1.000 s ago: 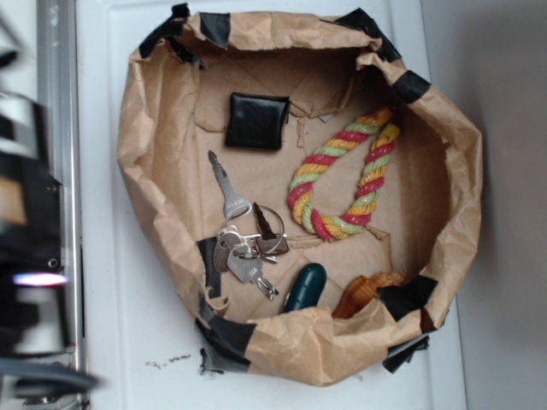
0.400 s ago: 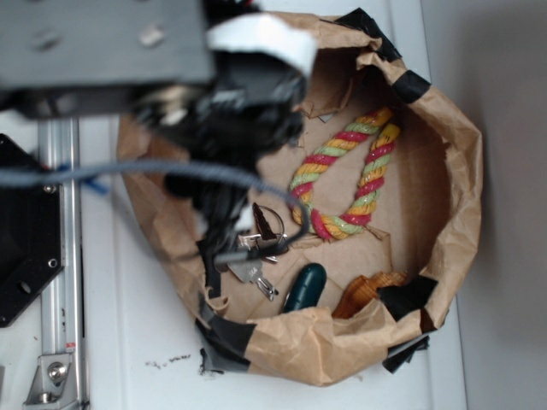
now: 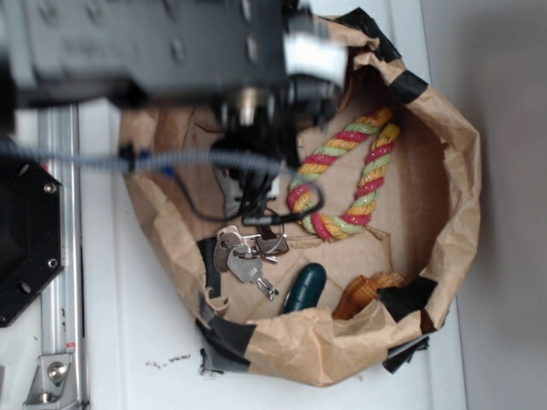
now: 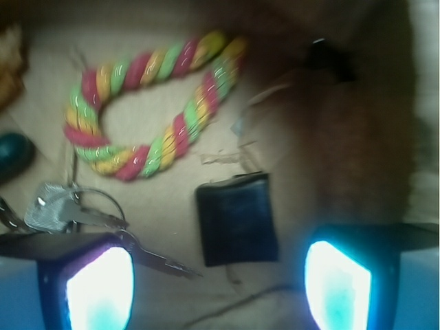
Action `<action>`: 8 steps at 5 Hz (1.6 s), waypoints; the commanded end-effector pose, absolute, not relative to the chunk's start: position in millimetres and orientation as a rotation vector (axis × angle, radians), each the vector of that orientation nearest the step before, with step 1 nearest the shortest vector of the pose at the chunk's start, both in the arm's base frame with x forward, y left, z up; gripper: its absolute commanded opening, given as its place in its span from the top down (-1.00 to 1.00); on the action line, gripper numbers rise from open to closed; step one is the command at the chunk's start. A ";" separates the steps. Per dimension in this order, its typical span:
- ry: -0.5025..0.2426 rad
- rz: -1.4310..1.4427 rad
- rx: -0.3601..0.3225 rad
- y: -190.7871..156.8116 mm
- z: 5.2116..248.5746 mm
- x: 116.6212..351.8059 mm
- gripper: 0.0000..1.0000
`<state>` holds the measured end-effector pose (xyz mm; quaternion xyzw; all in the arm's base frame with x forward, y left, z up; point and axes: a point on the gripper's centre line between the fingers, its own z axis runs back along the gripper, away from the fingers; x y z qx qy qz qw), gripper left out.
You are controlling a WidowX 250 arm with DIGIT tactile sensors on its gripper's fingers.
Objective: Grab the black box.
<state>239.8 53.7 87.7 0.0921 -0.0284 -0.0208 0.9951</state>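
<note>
Now fingers (image 4: 337,285) astride black box (image 4: 237,218).

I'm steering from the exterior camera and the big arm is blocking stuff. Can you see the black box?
Observer: Yes, the wrist view shows the black box lying flat on the brown paper.
Operator: Is the gripper holding it?
Observer: No, the gripper is open, with the box between its two fingers and not touched.
Operator: What's right beside it?
Observer: The keys lie to one side; the striped rope curls beyond it.
</note>
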 end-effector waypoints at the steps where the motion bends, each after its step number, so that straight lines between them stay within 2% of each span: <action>1: -0.064 -0.110 0.230 54.5 70.1 239.6 -1.00; 2: -0.072 -0.068 0.252 81.7 70.7 230.7 -1.00; 3: -0.088 -0.070 0.199 108.1 73.4 230.6 -1.00; 5: -0.035 -0.150 0.125 83.3 45.2 254.5 -1.00; 6: -0.027 -0.147 0.118 75.0 42.6 258.3 -1.00; 7: 0.017 -0.127 0.090 75.3 29.2 256.4 -1.00; 8: 0.020 -0.138 0.059 62.4 33.6 251.6 -1.00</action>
